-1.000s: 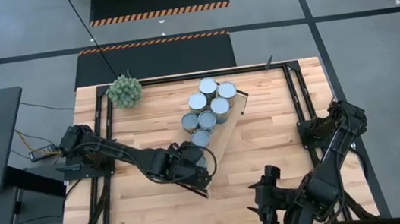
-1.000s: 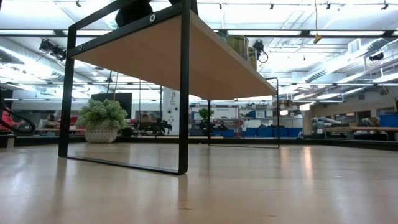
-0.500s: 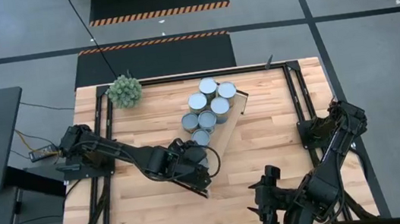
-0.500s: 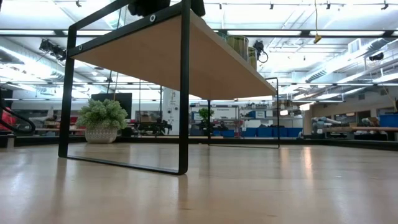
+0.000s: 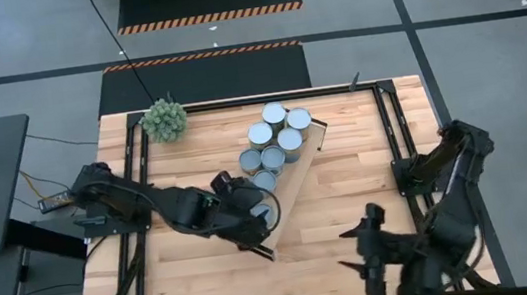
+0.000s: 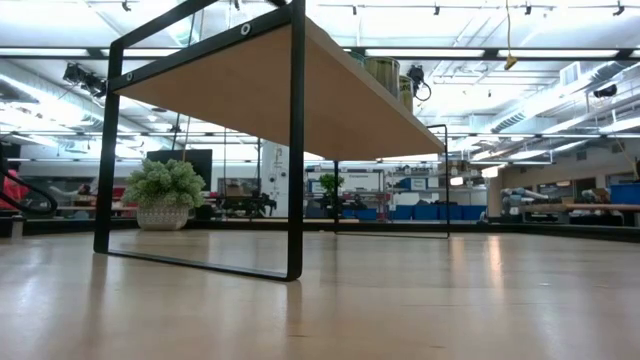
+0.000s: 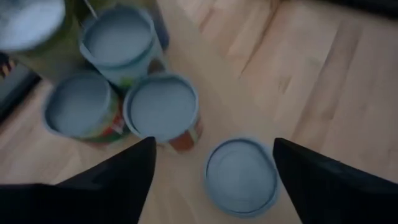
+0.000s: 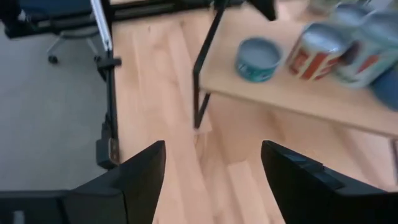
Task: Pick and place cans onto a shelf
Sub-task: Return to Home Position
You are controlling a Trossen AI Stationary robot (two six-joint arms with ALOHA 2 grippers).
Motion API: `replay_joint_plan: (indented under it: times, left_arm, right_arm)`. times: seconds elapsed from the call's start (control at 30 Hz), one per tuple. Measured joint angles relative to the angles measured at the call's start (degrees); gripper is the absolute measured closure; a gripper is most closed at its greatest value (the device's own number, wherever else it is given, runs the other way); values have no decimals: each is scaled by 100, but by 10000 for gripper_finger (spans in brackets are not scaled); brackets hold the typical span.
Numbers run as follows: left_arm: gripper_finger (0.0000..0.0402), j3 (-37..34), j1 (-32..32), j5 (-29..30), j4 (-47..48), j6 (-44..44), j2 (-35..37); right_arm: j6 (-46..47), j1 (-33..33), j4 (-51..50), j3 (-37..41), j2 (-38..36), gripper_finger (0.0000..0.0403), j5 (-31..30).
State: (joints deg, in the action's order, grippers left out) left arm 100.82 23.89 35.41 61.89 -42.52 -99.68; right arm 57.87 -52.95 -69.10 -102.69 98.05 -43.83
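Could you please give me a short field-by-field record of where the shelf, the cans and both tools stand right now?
shelf: set diagonally mid-table, raised on dark legs
cans: clustered on the shelf's far part
short can: on the shelf, apart from the cluster
left tool: open, empty, above the short can
right tool: open, empty, over the table's near side, off the shelf
plant: table's far left corner

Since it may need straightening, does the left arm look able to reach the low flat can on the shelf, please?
Probably yes: the left gripper hangs open above the low flat can, with nothing between them and the taller cans aside; the right gripper is well away.
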Motion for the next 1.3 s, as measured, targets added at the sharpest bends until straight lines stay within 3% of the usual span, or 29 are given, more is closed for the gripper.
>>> replay_joint_plan:
  times: [0.17,0.3,0.63,1.0,1.3]
  left_arm:
    - [130,-2,65,175,-122,469,267]
    - [185,-167,-4,307,-272,773,524]
    - [300,-2664,-36,-45,-2741,874,2253]
    - [370,-4177,-163,-384,-3827,1234,3773]
    - [397,-5829,-689,-1051,-5189,1335,5167]
  right_arm:
    - [334,-195,-346,207,-348,164,-469]
    - [504,-208,172,1116,-888,202,-442]
    - [520,-36,2471,3719,-2844,316,-258]
    - [463,489,3409,5300,-4564,392,-375]
    - [104,1218,5100,6671,-5479,398,-362]
